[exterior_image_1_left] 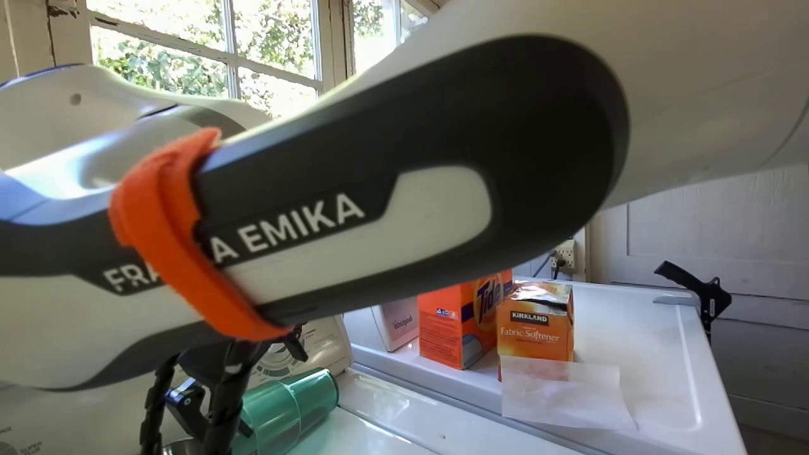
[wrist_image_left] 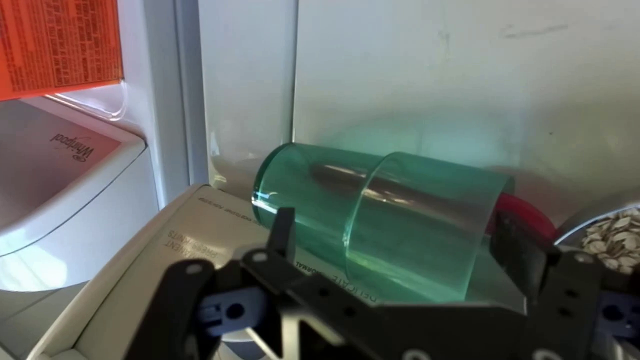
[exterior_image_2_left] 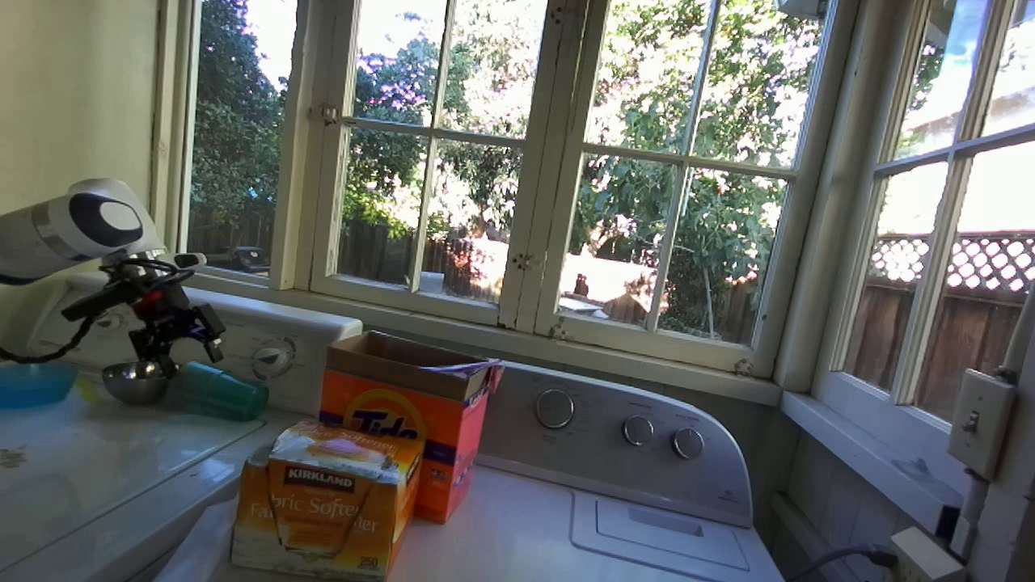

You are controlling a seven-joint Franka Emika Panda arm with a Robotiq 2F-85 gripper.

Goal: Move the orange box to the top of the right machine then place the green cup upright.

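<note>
Blue bowl: on the left machine, cut off by the edge of an exterior view.
Arm: above the left machine; an orange strap is wrapped around one link.
Metal bowl: on the left machine, between the blue bowl and the green cup; pale flakes inside, per the wrist view.
Gripper: fingers spread wide apart; the cup's body shows between them in the wrist view; contact with it cannot be told.
Green cup: lying on its side on the left machine's top, mouth toward the metal bowl, base toward the right machine.
Round dial: on the left machine's back panel, near the cup's base.
Softener box: upright on the right machine, top crumpled; a white sheet lies at its foot.
Orange box: upright on top of the right machine, just behind the softener box in an exterior view and partly hidden by it; brown flaps raised, pinkish plastic at one corner.
Right machine: three knobs in a row on the back panel.
</note>
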